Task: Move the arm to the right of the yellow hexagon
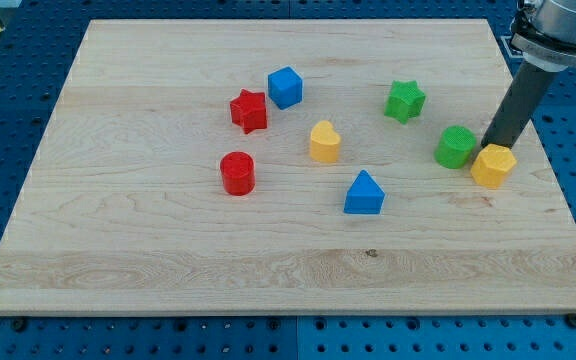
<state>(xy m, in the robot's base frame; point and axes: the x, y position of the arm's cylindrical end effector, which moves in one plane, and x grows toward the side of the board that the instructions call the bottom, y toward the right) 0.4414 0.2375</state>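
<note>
Eight blocks are sitting on the wooden board (168, 270). The yellow hexagon (493, 165) is lying near the view's right edge, touching or just beside the green block (456, 147) on its left. My tip (489, 146) is resting right behind the hexagon, at its far side. I am working with a bare rod: no claw, nothing held. Progress: I am judging the task unfinished; the tip is needing to round the hexagon to its right side.
</note>
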